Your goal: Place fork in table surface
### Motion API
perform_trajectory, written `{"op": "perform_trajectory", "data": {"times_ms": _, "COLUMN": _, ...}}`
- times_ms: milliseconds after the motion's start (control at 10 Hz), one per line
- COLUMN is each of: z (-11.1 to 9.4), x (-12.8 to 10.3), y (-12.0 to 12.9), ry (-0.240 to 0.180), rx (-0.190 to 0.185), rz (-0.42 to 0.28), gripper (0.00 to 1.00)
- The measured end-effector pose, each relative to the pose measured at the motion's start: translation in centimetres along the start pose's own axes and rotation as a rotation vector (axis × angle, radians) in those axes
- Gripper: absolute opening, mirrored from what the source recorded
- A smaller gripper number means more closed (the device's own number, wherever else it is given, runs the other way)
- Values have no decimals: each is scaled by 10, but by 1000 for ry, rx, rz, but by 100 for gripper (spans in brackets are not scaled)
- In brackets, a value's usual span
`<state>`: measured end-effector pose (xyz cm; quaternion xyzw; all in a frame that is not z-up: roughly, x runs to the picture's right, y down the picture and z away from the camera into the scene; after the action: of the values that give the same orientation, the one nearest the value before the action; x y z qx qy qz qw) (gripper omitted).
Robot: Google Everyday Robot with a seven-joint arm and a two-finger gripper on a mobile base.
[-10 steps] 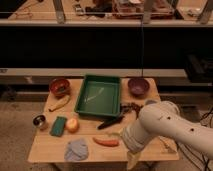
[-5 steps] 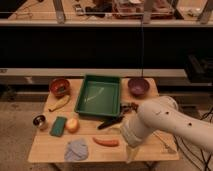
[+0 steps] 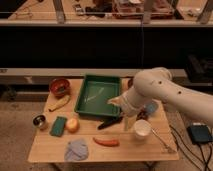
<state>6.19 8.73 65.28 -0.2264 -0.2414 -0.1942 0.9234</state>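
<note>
The fork [image 3: 161, 140], slim and silvery, lies flat on the table surface [image 3: 45, 145] near the front right corner, just right of a white cup [image 3: 142, 129]. My gripper [image 3: 123, 107] hangs at the end of the bulky white arm [image 3: 162, 90], above the right rim of the green tray [image 3: 86, 102]. It is well back and left of the fork. It is open, and I see nothing held in it.
A black elongated object [image 3: 109, 123] and an orange carrot-like piece [image 3: 106, 142] lie in front of the tray. On the left are a red bowl [image 3: 60, 86], a banana [image 3: 59, 103], a metal cup [image 3: 39, 121], a green sponge [image 3: 58, 126], a round fruit [image 3: 73, 125] and a grey cloth [image 3: 76, 149].
The arm has lifted from the table's front right and swung back towards the tray. The white cup, hidden before, now shows on the table.
</note>
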Motion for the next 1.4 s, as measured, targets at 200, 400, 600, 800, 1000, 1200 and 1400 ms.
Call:
{"op": "perform_trajectory", "data": {"times_ms": 200, "z": -5, "x": 22, "y": -38, "ry": 54, "rx": 24, "rz": -7, "gripper": 80}}
{"op": "perform_trajectory", "data": {"times_ms": 400, "z": -13, "x": 47, "y": -70, "ry": 136, "rx": 52, "rz": 3, "gripper": 80}}
{"op": "perform_trajectory", "data": {"times_ms": 600, "z": -20, "x": 60, "y": -75, "ry": 164, "rx": 66, "rz": 27, "gripper": 80}}
{"op": "perform_trajectory", "data": {"times_ms": 800, "z": -19, "x": 58, "y": -76, "ry": 162, "rx": 66, "rz": 23, "gripper": 80}}
{"op": "perform_trajectory", "data": {"times_ms": 1000, "z": -20, "x": 59, "y": -75, "ry": 163, "rx": 66, "rz": 26, "gripper": 80}}
{"op": "perform_trajectory", "data": {"times_ms": 1200, "z": -19, "x": 59, "y": -76, "ry": 163, "rx": 66, "rz": 25, "gripper": 80}}
{"op": "perform_trajectory", "data": {"times_ms": 1400, "z": -20, "x": 59, "y": -75, "ry": 163, "rx": 66, "rz": 26, "gripper": 80}}
